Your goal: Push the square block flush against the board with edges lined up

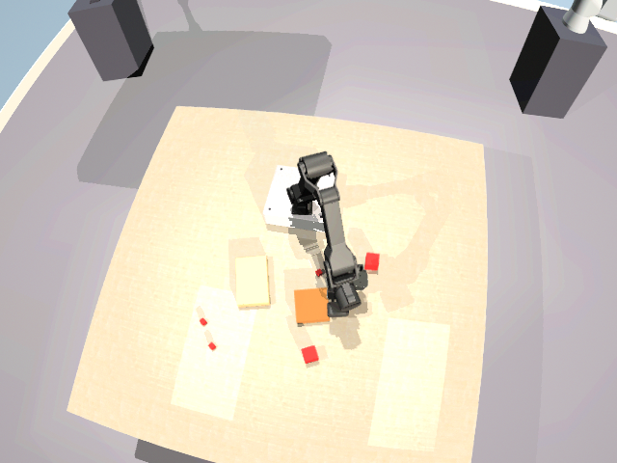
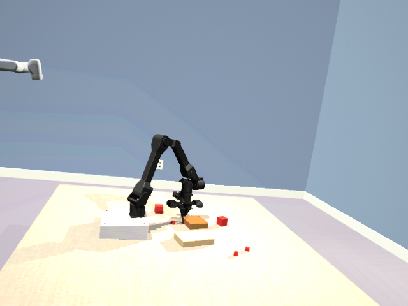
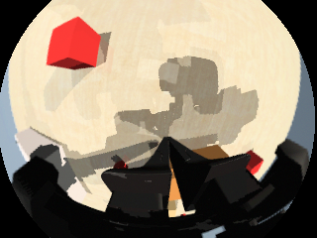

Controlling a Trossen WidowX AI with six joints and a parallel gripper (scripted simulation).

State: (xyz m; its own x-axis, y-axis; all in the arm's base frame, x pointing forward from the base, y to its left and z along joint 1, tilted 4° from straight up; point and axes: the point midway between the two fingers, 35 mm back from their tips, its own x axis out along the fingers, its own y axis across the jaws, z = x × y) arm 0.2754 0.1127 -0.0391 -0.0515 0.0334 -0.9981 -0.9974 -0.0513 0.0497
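Note:
The orange square block [image 1: 309,306] [image 2: 196,221] [image 3: 213,151] lies flat on the table. The pale yellow board [image 1: 252,281] [image 2: 194,236] lies flat to its left in the top view. A gap separates the block's left side from the board's long right side. The block's near edge sits nearer the front than the board's near edge, so these are not even. My gripper [image 2: 183,220] [image 3: 166,140] is shut and empty, its tips low at the block's side away from the board. The arm hides the tips in the top view, so contact is hard to tell.
One red cube [image 1: 371,261] [image 2: 159,208] [image 3: 74,45] stands right of the arm, another red cube [image 1: 309,354] [image 2: 222,220] [image 3: 255,162] in front of the block. A tiny red cube [image 1: 318,272] [image 2: 173,222] is behind the block. Two tiny cubes lie beyond the board's front left.

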